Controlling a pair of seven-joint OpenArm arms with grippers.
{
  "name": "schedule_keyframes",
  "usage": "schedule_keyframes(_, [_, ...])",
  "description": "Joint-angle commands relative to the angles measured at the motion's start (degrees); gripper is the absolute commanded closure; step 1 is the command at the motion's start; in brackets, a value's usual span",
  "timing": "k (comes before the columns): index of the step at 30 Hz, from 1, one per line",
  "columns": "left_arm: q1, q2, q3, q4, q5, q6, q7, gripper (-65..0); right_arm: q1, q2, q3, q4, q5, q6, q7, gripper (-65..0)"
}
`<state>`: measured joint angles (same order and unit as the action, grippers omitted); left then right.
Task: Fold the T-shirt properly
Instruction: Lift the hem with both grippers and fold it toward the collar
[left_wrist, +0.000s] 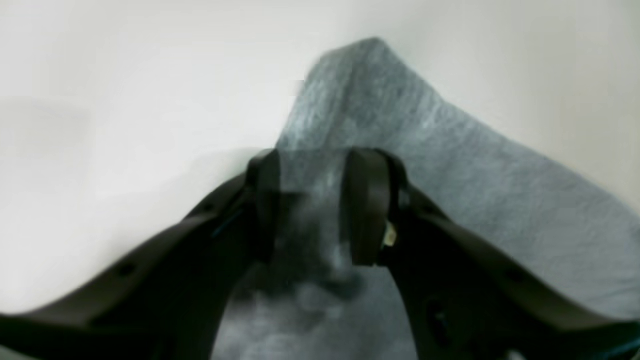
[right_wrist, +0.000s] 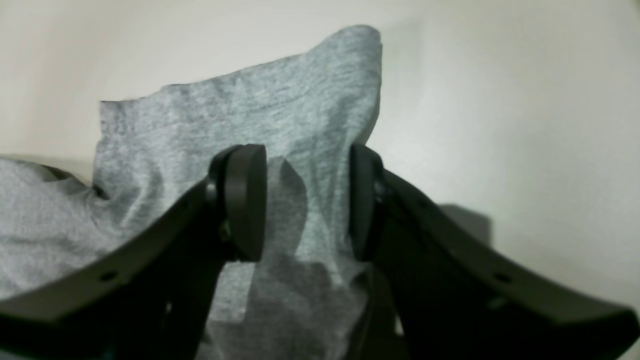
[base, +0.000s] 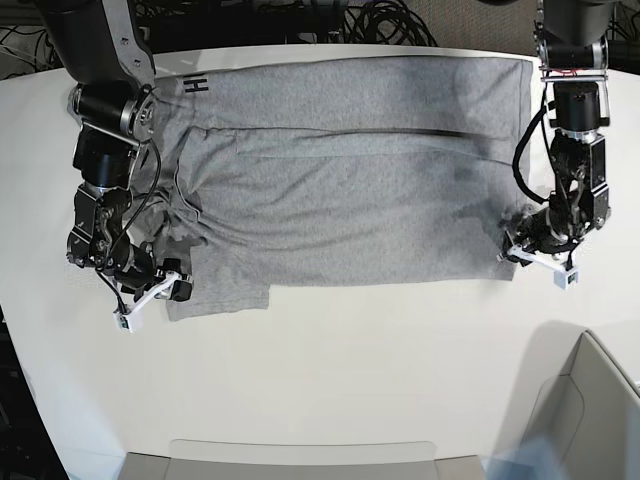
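Now your left gripper (left_wrist: 312, 205) and right gripper (right_wrist: 306, 202) both straddle the near hem corners of the heather-grey cotton T-shirt (base: 340, 190), jaws part open, cloth between them unclamped, probably ready to fold it across the white table (base: 350, 370).

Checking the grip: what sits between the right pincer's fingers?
Grey T-shirt fabric lies between the right pincer's parted fingers, seen in the right wrist view.

Heather-grey T-shirt (base: 340, 190) spread flat, top edge folded over, black letter showing at corner, sleeve rumpled lower left.
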<state>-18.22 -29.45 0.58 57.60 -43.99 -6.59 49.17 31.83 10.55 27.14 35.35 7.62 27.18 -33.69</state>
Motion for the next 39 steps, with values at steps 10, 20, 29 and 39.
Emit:
schedule_keyframes(10, [-4.77,1.19,-0.01,-0.24,3.24,-2.16,-1.21,-24.0,1.18,0.66,-0.10,0.38,-0.80,-0.41,-1.08,-25.9])
schedule_keyframes(20, [-6.97,3.56,0.08,-7.71,3.33,-4.36,-3.15,-23.7,1.53,0.40,-4.59,0.29,-0.80,-1.38,1.12,-25.9])
schedule_keyframes(29, [-6.71,3.56,-0.01,-7.98,3.33,-4.18,-3.32,0.0,2.76,0.57,-14.26,-6.30,-0.45,-7.71,7.54,-7.5])
schedule_keyframes(39, [-5.83,3.65,-4.76,-7.71,2.98,-4.36,-4.46,0.0,4.60,1.28,-14.70,-4.80,-0.45,-7.71,7.80,0.0])
